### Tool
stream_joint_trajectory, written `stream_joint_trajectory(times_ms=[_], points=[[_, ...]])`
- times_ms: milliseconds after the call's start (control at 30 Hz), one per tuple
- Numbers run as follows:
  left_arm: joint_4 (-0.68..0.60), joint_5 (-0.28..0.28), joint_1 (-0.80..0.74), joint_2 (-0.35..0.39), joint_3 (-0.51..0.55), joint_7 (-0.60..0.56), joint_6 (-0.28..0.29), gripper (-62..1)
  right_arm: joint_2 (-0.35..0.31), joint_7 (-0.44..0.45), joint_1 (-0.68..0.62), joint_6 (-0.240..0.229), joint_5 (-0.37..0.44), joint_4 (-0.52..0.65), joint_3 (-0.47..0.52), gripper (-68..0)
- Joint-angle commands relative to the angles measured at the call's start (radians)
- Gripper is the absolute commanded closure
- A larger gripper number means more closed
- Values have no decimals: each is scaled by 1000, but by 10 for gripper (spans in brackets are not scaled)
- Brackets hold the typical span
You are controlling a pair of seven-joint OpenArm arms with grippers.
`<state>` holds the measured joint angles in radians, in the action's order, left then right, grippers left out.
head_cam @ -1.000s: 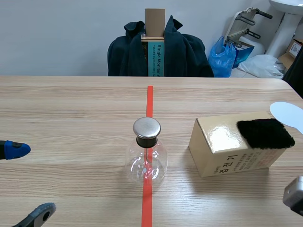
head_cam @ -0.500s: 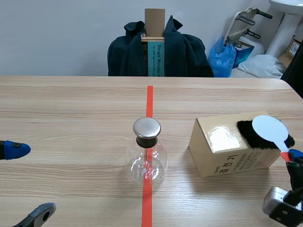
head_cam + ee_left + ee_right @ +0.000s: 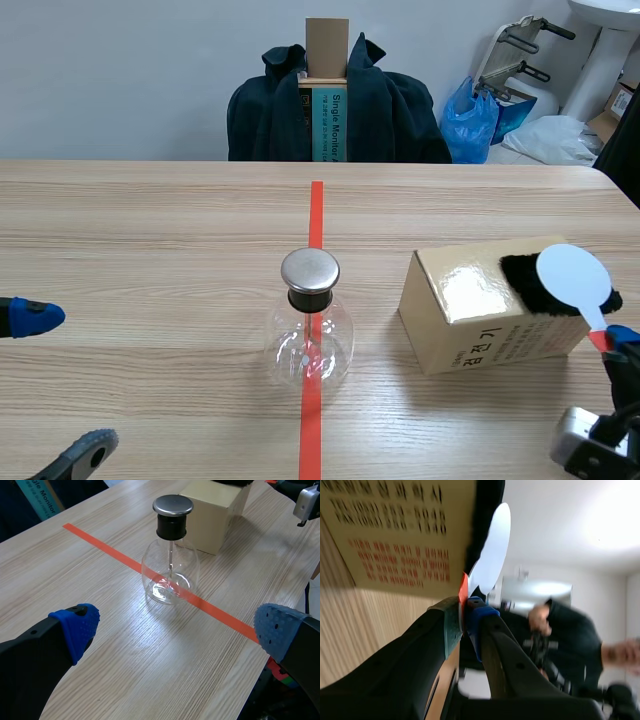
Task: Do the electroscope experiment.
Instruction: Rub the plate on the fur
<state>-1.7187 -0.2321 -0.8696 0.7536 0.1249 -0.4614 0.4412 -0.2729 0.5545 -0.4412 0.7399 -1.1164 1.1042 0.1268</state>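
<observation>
Brought the white disc point(image 3: 572, 278) in from the right arm's side over the last second, then drew it a shade back toward that arm. Holds it now by its red stem, pinched tight between the pads of the right gripper point(image 3: 465, 611), disc just above those fingertips. Sets the disc's face over the black fur patch point(image 3: 522, 281) atop the tan box point(image 3: 465, 325), directly ahead of that gripper. Leaves the left gripper point(image 3: 177, 625) spread wide, clasping nothing. Shows the glass electroscope flask point(image 3: 170, 570) with its metal cap point(image 3: 172, 504) upright on the red tape line point(image 3: 125, 560), ahead of the left gripper's fingers and apart from them, near the box.
</observation>
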Motion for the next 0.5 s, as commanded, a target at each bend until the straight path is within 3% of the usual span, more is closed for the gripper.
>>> stream_joint_trajectory(times_ms=[0,167,333,467], points=[[-10,-10,0,-5,3,-18,-2,-623,-9,58,9,43,-10,7,3,-7],[-10,-10,0,-5,3,-17,-2,-623,-7,-80,11,43,-5,7,24,-7],[-10,-10,0,-5,3,-17,-2,-623,-5,90,12,43,-34,8,29,-7],[-10,-10,0,-5,3,-17,-2,-623,-3,-53,20,43,-34,8,40,-7]])
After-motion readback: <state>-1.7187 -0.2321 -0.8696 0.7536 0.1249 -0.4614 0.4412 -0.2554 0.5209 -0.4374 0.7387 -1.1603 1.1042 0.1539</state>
